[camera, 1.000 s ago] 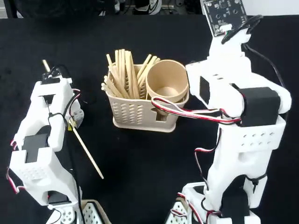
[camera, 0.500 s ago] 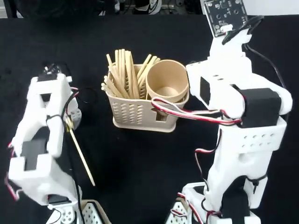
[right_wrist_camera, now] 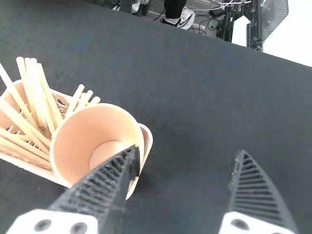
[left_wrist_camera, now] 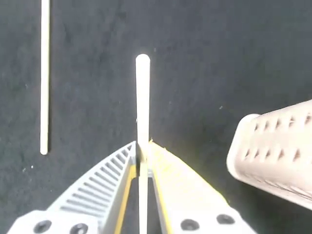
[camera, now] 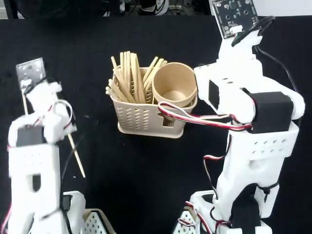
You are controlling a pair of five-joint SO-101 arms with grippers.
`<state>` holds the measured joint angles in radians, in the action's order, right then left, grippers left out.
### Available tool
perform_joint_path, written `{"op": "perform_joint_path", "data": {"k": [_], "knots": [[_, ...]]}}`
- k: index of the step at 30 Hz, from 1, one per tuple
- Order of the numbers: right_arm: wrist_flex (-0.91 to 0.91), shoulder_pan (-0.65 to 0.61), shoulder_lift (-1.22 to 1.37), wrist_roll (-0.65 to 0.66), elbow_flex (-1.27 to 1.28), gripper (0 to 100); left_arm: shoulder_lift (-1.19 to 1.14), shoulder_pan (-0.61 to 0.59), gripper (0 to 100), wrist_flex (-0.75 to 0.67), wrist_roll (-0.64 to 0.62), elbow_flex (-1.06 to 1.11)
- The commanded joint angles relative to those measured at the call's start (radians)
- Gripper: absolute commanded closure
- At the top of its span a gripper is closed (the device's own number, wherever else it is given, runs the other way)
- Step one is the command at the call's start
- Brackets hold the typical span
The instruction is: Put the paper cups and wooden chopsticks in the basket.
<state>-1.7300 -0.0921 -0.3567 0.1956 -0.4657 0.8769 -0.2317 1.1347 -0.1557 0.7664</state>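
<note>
Chopstick point(left_wrist_camera: 142, 97) pinched in left tool point(left_wrist_camera: 143, 147), rear end sticking out behind it; right tool point(right_wrist_camera: 186, 152) agape beside paper cup point(right_wrist_camera: 92, 141).

- The left gripper point(left_wrist_camera: 143, 146) is clamped on a wooden chopstick point(left_wrist_camera: 142, 97), whose rounded tip juts out past the fingertips above the black table point(left_wrist_camera: 219, 48).
- A second chopstick point(left_wrist_camera: 45, 73) lies flat on the table, well apart, roughly parallel.
- On the other side is the perforated corner of the basket point(left_wrist_camera: 273, 146).
</note>
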Motion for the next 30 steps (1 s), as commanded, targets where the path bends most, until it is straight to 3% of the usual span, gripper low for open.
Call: {"op": "perform_joint_path", "data": {"k": [1,9,15,19,24,27,30], "knots": [[-0.031,-0.005,-0.030,0.005,-0.028,69.4,0.206,0.008,97,-0.015,0.008,0.028],[-0.037,-0.009,-0.050,-0.005,-0.015,69.4,0.327,0.008,97,-0.149,0.008,-0.045],[-0.035,0.008,-0.259,-0.023,0.044,69.4,0.428,0.010,97,-0.299,0.008,-0.128],[-0.031,0.107,-0.455,-0.048,0.130,69.4,0.539,0.027,97,-0.368,0.002,-0.140],[-0.008,0.318,-0.727,-0.147,0.377,70.1,0.623,0.231,97,-0.482,0.009,-0.140],[0.064,0.425,-0.894,-0.153,0.598,81.3,0.623,0.354,97,-0.568,0.031,-0.142],[0.167,0.548,-1.038,-0.060,0.797,97.9,0.595,0.440,97,-0.601,0.121,-0.140]]}}
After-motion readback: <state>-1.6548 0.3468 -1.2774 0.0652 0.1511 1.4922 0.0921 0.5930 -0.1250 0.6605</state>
